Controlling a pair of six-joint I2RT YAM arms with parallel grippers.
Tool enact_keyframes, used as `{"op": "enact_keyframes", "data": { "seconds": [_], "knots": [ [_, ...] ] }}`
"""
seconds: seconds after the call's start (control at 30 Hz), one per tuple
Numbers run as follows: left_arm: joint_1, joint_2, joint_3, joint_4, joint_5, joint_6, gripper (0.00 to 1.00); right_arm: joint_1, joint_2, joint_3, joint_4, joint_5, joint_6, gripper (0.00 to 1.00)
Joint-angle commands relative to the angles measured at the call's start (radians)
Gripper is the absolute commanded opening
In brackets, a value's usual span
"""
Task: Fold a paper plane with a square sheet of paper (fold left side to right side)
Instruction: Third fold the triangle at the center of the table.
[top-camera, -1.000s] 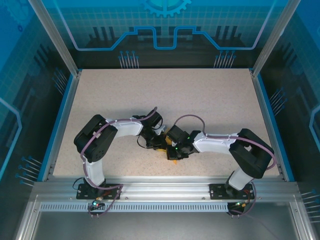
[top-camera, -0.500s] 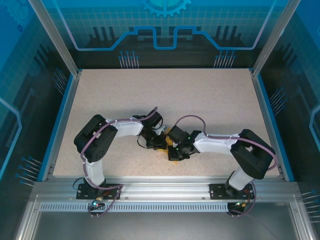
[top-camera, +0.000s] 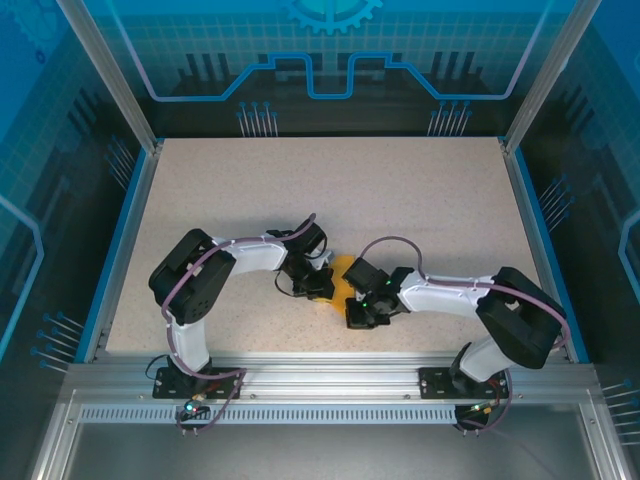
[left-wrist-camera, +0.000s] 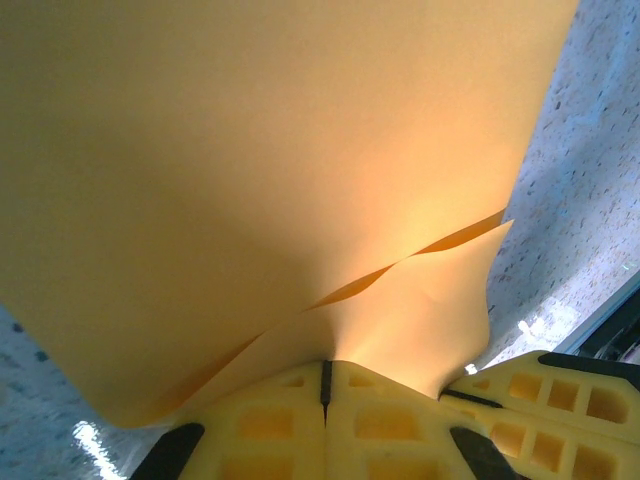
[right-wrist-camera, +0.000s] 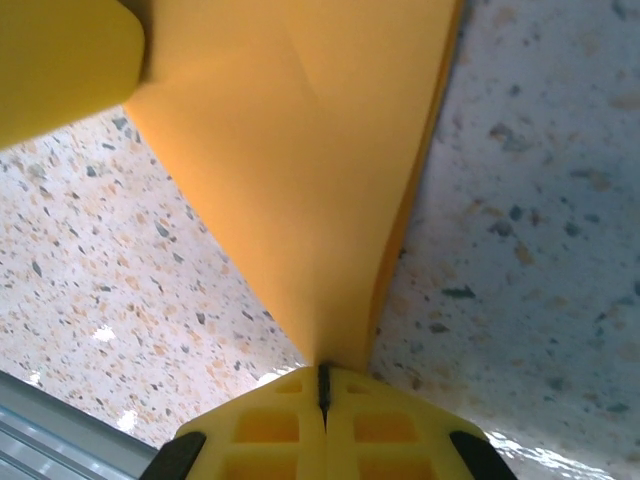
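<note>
Since 1 s ago: right gripper (right-wrist-camera: 322, 378) pulled back toward own side, so more of square sheet of paper (top-camera: 341, 272) is exposed btwn arms, near front of table (top-camera: 400, 200). I judge fold underway, crease not set. Both clenched on sheet, incl. left gripper (left-wrist-camera: 325, 380). L wrist cam shows two layers parted; top cam can't resolve that.

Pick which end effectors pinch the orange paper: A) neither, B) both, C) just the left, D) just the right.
B: the wrist views have the paper running into the shut left end effector and the shut right end effector.
</note>
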Motion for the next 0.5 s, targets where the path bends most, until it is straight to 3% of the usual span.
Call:
{"op": "enact_keyframes", "data": {
  "seconds": [0.0,0.2,0.47],
  "knots": [
    [-0.002,0.06,-0.021,-0.072,-0.137,0.025,0.05,0.013,-0.014,-0.045,-0.105,-0.015,0.023,0.0],
    [0.0,0.057,-0.021,-0.072,-0.138,0.026,0.05,0.013,-0.041,-0.042,-0.115,-0.028,-0.001,0.0],
    [-0.003,0.048,-0.02,-0.069,-0.136,0.018,0.05,-0.033,-0.203,-0.015,-0.061,-0.031,-0.041,0.0]
  ]
}}
